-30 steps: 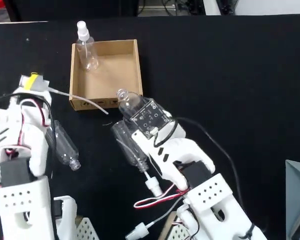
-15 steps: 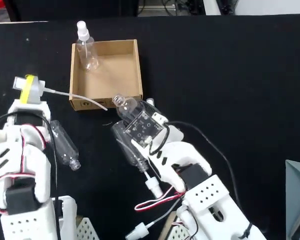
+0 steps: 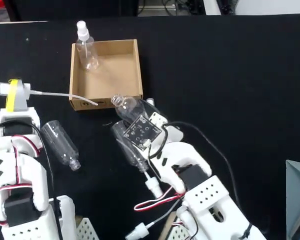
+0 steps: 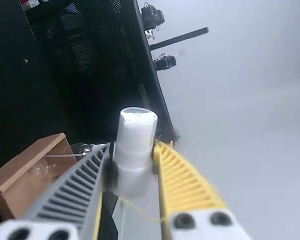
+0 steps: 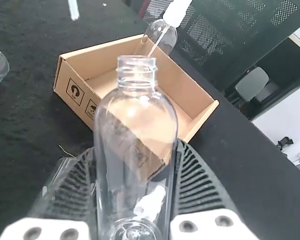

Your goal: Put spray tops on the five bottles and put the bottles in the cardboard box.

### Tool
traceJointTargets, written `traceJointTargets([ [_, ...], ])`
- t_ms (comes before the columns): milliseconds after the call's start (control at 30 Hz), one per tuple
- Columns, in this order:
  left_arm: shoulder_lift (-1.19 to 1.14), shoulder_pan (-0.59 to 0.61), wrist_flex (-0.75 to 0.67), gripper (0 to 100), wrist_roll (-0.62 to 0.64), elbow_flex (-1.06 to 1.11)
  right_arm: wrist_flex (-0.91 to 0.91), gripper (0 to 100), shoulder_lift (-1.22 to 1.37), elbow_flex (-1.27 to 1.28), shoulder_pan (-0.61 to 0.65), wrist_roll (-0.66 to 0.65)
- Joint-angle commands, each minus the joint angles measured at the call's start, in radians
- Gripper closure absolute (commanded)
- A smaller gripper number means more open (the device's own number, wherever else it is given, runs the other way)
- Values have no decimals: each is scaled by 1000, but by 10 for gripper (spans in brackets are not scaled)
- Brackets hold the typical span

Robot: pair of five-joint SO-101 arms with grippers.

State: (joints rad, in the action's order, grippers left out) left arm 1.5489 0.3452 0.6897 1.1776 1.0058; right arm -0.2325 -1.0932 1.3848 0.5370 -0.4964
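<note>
Over the last second the left tool (image 4: 132, 152) has drawn back and swung outward, carrying the top (image 3: 17, 94) with it, so the thin dip tube now lies nearly level across the front of the box (image 3: 112, 75), its tip close to the front wall and just short of the bottle (image 3: 126, 106). The right tool (image 5: 135, 152) has meanwhile stayed in place and only tilted that bottle's neck a little toward the tube. My reading is that the arms are lining up tube and mouth for threading. The two have not met yet, so this bottle is uncapped and not boxed. The left tool is clamped on the top's white head, which sticks out past the fingers. The right tool is closed around the bottle's body, neck pointing away from the wrist, above the worktop (image 3: 230, 75) by the box's near corner. The bottle is clear, empty plastic with rounded shoulders and a short threaded neck, its mouth open. A capped bottle (image 3: 86, 50) already leans in the far corner of the box, its sprayer above the rim. Two bare bottles lie on the worktop, one (image 3: 60, 145) by the left arm, one (image 3: 130, 147) beside the right arm, with loose tops (image 3: 152, 185) near them.
</note>
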Motion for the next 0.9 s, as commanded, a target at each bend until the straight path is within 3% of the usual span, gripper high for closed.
traceJointTargets([
  [0,11,-1,-26,971,6,-7,31,987,-36,-8,18,-14],
  [200,11,-59,-26,971,2,1,31,988,-38,8,52,-106],
  [600,11,-64,-29,971,0,10,31,988,-38,8,57,-106],
  [867,11,-110,-181,971,-2,110,31,988,-38,5,58,-106],
])
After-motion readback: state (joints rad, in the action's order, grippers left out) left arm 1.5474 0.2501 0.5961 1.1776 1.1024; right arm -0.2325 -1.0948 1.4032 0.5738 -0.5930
